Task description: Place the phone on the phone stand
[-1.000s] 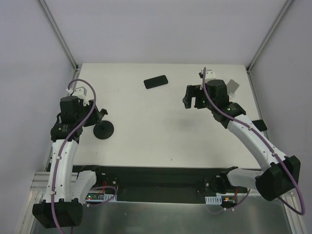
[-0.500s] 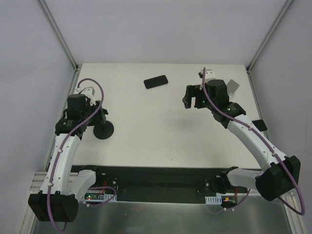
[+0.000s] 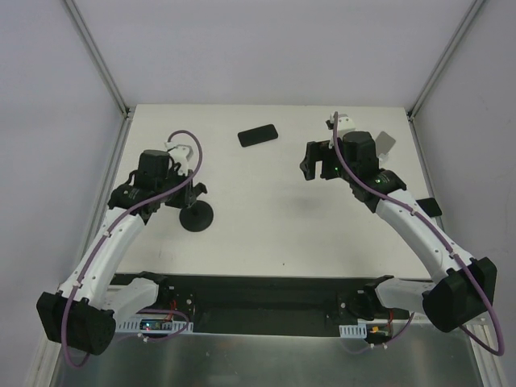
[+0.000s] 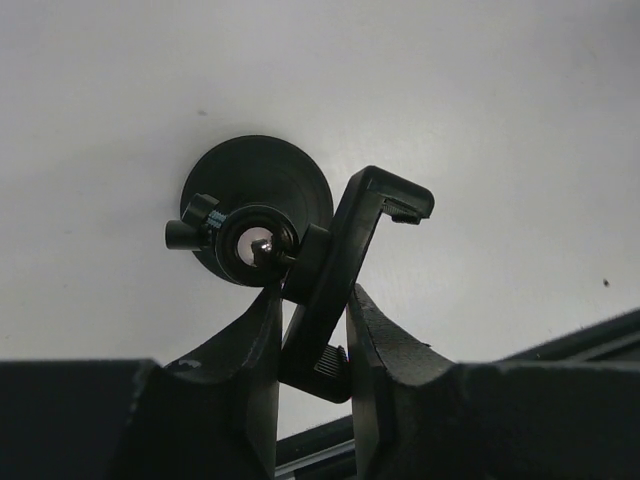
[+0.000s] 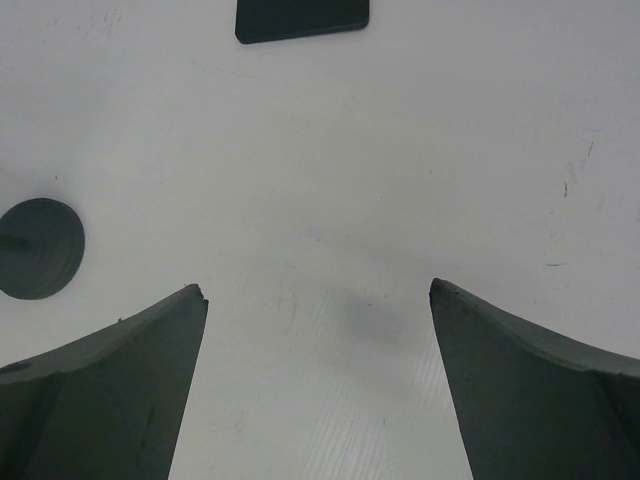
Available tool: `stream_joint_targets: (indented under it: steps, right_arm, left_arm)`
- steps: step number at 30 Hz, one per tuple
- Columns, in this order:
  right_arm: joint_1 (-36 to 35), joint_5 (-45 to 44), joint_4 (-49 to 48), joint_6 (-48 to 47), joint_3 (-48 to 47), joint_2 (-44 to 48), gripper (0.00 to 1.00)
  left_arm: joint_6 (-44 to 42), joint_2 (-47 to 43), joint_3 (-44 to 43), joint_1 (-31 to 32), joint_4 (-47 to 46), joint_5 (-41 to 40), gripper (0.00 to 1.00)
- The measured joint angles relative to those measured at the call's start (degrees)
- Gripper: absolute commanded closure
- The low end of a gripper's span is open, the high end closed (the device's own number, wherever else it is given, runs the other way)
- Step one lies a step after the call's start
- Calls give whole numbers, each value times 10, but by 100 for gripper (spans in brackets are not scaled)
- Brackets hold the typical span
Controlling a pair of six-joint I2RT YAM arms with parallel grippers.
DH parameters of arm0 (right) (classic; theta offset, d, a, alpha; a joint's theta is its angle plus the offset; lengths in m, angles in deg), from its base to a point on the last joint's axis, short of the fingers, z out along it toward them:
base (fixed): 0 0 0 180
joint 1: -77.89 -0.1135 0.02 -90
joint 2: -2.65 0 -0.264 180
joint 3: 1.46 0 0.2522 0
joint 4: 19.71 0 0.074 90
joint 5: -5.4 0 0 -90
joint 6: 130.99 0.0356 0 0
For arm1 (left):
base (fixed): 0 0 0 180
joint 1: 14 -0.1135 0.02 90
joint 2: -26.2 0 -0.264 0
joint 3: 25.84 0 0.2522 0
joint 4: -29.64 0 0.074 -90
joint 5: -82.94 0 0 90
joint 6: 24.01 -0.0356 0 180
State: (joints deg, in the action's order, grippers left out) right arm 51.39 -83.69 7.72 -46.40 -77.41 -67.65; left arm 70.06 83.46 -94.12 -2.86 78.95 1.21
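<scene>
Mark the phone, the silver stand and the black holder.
phone (image 3: 258, 135), top view, middle of face.
silver stand (image 3: 386, 143), top view, grey plate.
black holder (image 4: 262, 168), left wrist view, disc base.

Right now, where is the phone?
In the top view the phone lies flat near the table's far edge, about mid-width, left of the right arm's open fingers and untouched.

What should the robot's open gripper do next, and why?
Probably ease the right gripper forward toward the phone: its jaws stand wide open and empty, and the phone lies flat on the table ahead of it, untouched. The left gripper is busy, shut on the black holder.
</scene>
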Motion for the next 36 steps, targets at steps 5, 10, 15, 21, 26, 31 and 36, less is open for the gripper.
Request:
stream_joint_targets:
  steps: [5, 10, 15, 21, 26, 31, 36]
  right_arm:
    - [0, 9, -2, -1, 1, -2, 4]
    - [0, 13, -2, -5, 1, -9, 4]
    - [0, 11, -1, -6, 1, -17, 4]
    - [-1, -51, 30, 6, -10, -31, 4]
    - [19, -120, 82, 52, -22, -30, 4]
    - [118, -129, 154, 106, -16, -5, 4]
    - [231, -148, 208, 158, -1, 36, 4]
  left_arm:
    - [-35, 23, -14, 77, -1, 70, 100]
    - [-97, 65, -40, 127, -3, 97, 100]
    - [-133, 99, -56, 144, -19, 104, 79]
    - [-136, 102, -58, 144, -19, 107, 31]
    - [-113, 60, -53, 144, -23, 106, 8]
    - [-84, -39, -32, 144, -42, 87, 6]
    - [-50, -101, -5, 144, -76, 66, 7]
